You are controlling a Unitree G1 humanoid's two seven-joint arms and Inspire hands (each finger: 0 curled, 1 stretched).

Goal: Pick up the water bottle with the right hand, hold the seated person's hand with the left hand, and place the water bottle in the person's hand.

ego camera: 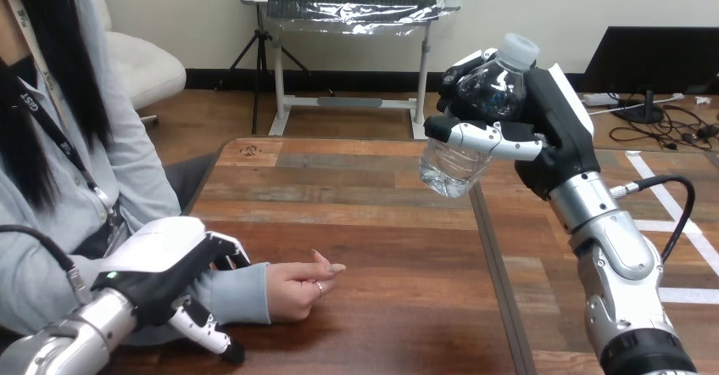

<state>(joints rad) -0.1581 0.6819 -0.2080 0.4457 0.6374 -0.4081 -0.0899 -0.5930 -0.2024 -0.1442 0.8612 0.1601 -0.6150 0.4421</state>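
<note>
Clear plastic water bottle [462, 159] (white cap [517, 50]) tilted above planked desk [381, 222], clasped by right hand [543, 129], left hand [161, 265] at person's wrist [242, 294], grip unclear

Bright even light w/ soft shadows on table [407, 307].

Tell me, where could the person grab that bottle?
Probably the clear bottom end of the water bottle, from the view's left and below: the right robot hand wraps its upper half, and the base pokes out bare toward the person's hand.
</note>
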